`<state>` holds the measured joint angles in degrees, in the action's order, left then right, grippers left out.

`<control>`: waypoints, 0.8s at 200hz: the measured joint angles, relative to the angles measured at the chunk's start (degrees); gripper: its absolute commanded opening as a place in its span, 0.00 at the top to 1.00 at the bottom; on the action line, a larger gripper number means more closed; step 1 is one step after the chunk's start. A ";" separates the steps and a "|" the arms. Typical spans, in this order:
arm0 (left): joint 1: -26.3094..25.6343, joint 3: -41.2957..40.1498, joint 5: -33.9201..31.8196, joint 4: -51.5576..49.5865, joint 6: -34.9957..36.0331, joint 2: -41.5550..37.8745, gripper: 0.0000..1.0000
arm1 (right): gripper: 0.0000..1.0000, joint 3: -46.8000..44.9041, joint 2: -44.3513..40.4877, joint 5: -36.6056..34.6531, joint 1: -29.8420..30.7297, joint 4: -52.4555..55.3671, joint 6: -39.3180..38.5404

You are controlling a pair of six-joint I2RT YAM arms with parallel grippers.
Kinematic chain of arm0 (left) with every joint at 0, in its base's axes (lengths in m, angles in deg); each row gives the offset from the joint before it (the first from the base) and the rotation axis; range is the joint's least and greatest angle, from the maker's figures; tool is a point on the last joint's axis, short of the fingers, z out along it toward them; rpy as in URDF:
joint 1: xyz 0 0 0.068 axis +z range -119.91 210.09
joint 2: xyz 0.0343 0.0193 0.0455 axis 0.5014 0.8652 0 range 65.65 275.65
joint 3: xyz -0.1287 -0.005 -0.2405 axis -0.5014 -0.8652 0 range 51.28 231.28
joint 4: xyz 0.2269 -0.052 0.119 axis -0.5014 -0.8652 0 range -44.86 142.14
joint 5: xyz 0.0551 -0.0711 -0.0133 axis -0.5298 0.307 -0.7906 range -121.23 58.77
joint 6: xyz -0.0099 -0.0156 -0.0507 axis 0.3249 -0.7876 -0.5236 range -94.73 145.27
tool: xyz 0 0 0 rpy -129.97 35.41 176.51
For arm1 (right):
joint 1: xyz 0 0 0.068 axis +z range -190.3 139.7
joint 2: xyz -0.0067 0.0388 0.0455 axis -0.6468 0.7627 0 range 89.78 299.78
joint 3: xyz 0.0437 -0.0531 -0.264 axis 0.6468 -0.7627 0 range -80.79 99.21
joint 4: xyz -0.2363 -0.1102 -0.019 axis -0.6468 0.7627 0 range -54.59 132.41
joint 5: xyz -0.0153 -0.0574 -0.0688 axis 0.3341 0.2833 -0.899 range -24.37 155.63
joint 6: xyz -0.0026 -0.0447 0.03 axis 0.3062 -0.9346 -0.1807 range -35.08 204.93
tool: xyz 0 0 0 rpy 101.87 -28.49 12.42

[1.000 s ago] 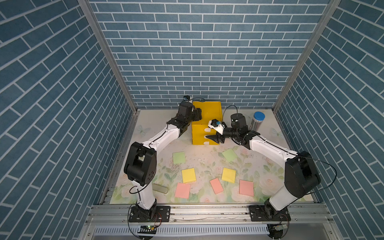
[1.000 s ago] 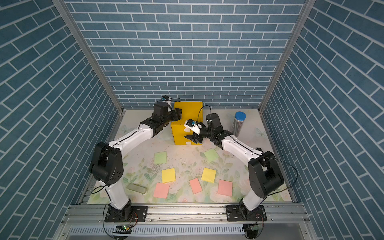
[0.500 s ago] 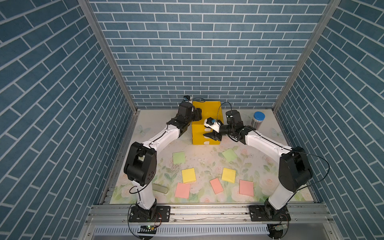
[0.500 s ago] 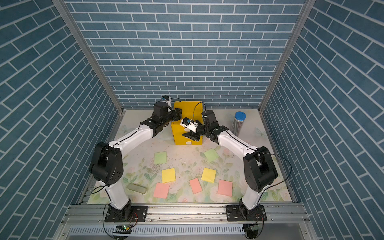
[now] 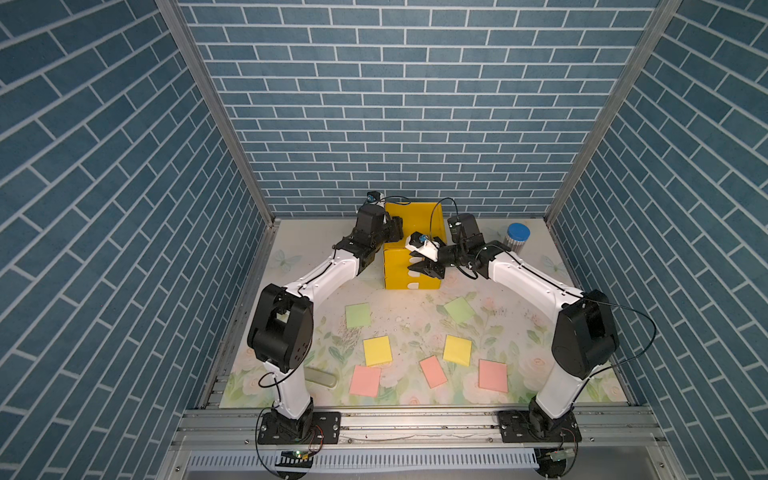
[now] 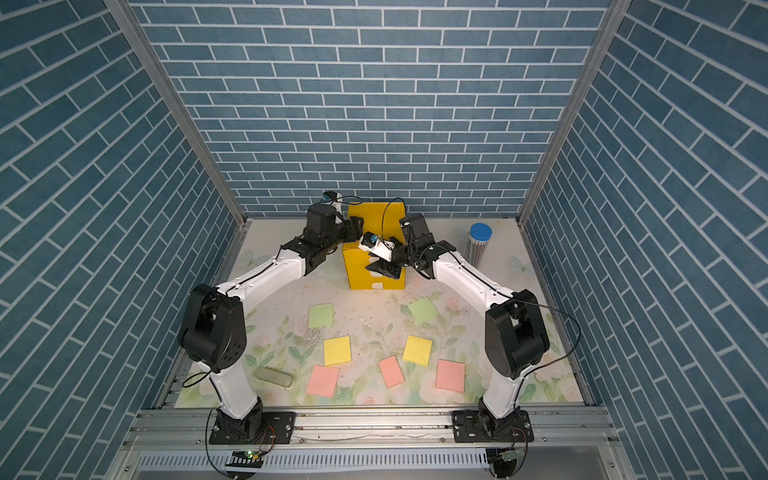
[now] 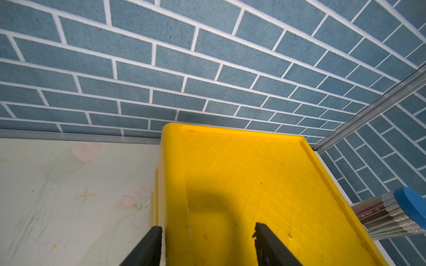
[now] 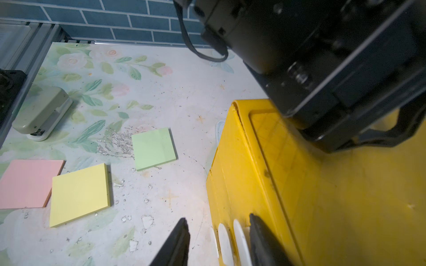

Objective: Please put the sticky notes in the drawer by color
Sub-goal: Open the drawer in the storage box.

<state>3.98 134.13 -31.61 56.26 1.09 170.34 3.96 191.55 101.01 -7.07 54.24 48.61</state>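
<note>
While the right gripper [image 8: 217, 218] sits at the front face of the yellow drawer cabinet [image 5: 397, 272], I can see its jaws part open around a white tab handle [image 8: 239, 237]. The wrist camera looks straight down the stacked tabs, so I cannot tell which drawer that tab belongs to. On the other side, my left gripper [image 7: 206, 226] is up at the cabinet's top edge with its jaws well apart. One finger [image 7: 149, 244] hangs beside the side wall and the other is over the quilted top; whether either pad touches the plastic, I cannot tell. The cabinet stands at the back of the floral mat [image 5: 407, 322], close to the brick wall. All seven sticky notes [image 5: 377, 350] lie flat on the mat in front of it, well apart from it. The two green ones [image 5: 358, 314] [image 5: 458, 309] are nearest the cabinet, then come the two yellow [image 6: 337, 350] [image 5: 457, 350]. The three pink [image 5: 365, 380] [image 5: 433, 371] [image 5: 493, 375] are closest to the rail. A grey-green stapler [image 5: 320, 378] lies by the left arm's base, just beside the leftmost pink note. A blue-capped cylinder [image 5: 516, 237] stands upright near the back wall, to the right of the cabinet.
</note>
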 measured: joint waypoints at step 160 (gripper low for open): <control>0.00 -2.05 -0.46 1.20 -0.59 -1.20 0.34 | 0.58 -17.79 -15.34 -1.84 7.91 -2.73 9.46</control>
<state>3.98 132.07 -32.07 57.46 0.50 169.14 -13.83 176.21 99.17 0.85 51.51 58.07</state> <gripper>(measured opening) 0.661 0.419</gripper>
